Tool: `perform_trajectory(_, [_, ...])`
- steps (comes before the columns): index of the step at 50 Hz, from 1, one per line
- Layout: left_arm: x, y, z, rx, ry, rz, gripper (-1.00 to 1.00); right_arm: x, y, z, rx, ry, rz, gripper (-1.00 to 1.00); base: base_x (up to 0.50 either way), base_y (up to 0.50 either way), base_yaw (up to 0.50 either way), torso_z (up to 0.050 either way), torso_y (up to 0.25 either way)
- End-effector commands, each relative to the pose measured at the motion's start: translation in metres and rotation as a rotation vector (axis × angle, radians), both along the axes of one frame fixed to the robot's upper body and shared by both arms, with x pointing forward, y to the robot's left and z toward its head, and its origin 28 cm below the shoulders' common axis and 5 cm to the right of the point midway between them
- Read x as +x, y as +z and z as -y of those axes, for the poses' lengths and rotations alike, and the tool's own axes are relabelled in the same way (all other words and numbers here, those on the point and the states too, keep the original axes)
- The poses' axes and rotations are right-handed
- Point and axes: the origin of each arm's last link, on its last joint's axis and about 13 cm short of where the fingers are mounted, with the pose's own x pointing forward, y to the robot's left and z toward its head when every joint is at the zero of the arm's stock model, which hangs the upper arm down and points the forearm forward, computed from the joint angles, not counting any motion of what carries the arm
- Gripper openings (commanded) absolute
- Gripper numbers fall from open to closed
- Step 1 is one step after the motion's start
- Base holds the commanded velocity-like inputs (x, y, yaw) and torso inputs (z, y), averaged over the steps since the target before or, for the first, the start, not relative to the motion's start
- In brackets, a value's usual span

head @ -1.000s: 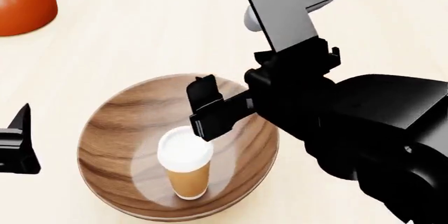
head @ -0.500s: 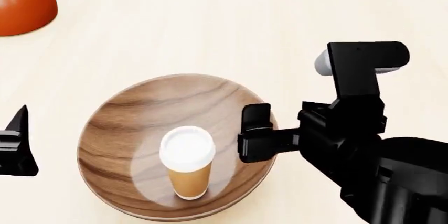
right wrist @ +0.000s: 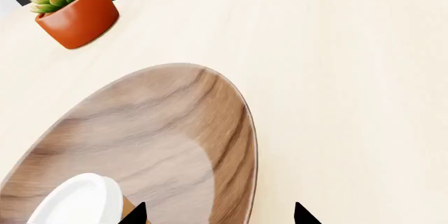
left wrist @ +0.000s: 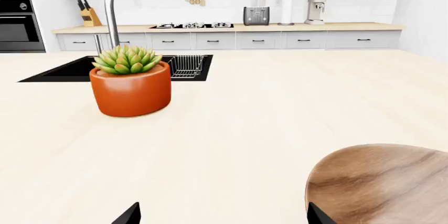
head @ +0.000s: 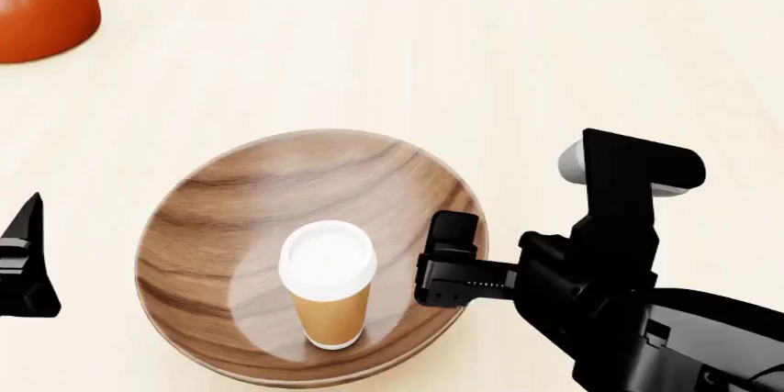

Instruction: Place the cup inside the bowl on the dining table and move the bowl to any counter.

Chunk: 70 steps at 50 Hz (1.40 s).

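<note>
The wooden bowl (head: 245, 199) sits on the pale dining table (head: 367, 43). The tan cup (head: 327, 300) with its white lid stands upright inside it. My right gripper (head: 446, 263) is open at the bowl's right rim. In the right wrist view the gripper (right wrist: 218, 216) straddles that rim of the bowl (right wrist: 161, 124), one tip inside near the cup (right wrist: 77, 200) and one over the table. My left gripper (head: 25, 263) is open and empty, left of the bowl and apart from it. In the left wrist view (left wrist: 220, 216) the bowl (left wrist: 385, 182) lies beside one tip.
An orange plant pot (head: 43, 6) stands at the table's far left; it also shows in the left wrist view (left wrist: 131, 90). A black sink (left wrist: 70, 69) with a tap and a dish rack lies behind it. A honey-wood counter (left wrist: 231, 27) with appliances runs along the tiled back wall.
My right gripper has moved from above the bowl's middle out to its right rim and lower. The cup stays standing in the bowl. The left gripper has barely moved.
</note>
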Motion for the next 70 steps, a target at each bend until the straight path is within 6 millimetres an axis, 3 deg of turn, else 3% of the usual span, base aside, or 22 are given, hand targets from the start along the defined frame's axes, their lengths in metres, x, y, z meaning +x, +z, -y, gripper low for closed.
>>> perform_trajectory(1, [0.001, -0.002, 0.002, -0.006, 0.001, -0.004, 1.0, 0.007, -0.013, -0.005, 0.039, -0.025, -0.047, 1.0, 0.0, 0.0, 0.0, 0.0, 0.0])
perform_trajectory(28, [-0.001, -0.006, -0.001, -0.013, 0.003, -0.009, 1.0, 0.014, -0.029, -0.015, 0.0, -0.005, -0.096, 1.0, 0.0, 0.0, 0.0, 0.0, 0.0])
perform_trajectory(53, [-0.001, -0.009, 0.001, -0.019, 0.004, -0.015, 1.0, 0.014, -0.029, -0.018, 0.009, 0.007, -0.098, 1.0, 0.0, 0.0, 0.0, 0.0, 0.0])
perform_trajectory(54, [-0.001, -0.009, 0.001, -0.02, 0.004, -0.015, 1.0, 0.014, -0.029, -0.018, 0.009, 0.008, -0.097, -1.0, 0.0, 0.0, 0.0, 0.0, 0.0])
perform_trajectory(70, [0.002, -0.01, 0.002, -0.026, 0.001, -0.015, 1.0, 0.018, -0.023, -0.019, 0.071, 0.001, -0.093, -1.0, 0.0, 0.0, 0.0, 0.0, 0.0])
